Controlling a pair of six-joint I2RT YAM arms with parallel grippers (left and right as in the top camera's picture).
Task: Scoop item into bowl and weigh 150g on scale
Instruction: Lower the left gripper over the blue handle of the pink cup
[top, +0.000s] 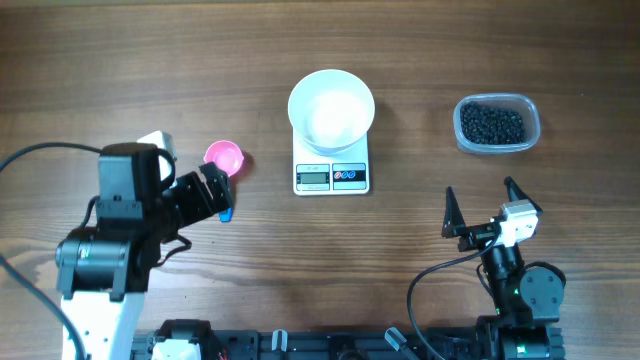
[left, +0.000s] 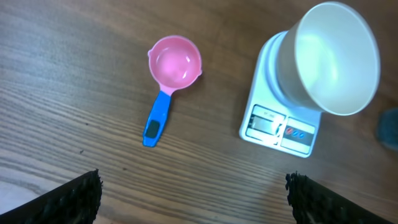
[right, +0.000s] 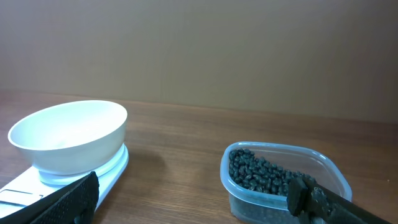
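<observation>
Seemingly unstarted: pellets (top: 492, 124) heaped in a tub (top: 536, 120) far right, empty bowl (top: 331, 105) on the scale (top: 332, 176).
Next, the left fingers (left: 68, 199), spread wide and empty by the scoop (left: 176, 62), would need its handle; right fingers (top: 450, 210), also wide, hang near the tub. Bare surface (top: 400, 270) lies all round.

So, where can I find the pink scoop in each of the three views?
Overhead: the scoop is left of centre, to the left of the scale.
Left wrist: the scoop is upper left of centre, with its pink cup up and its blue handle pointing down.
Right wrist: not in it.
Shared landmark: the white bowl on the scale shows in all three views.
</observation>
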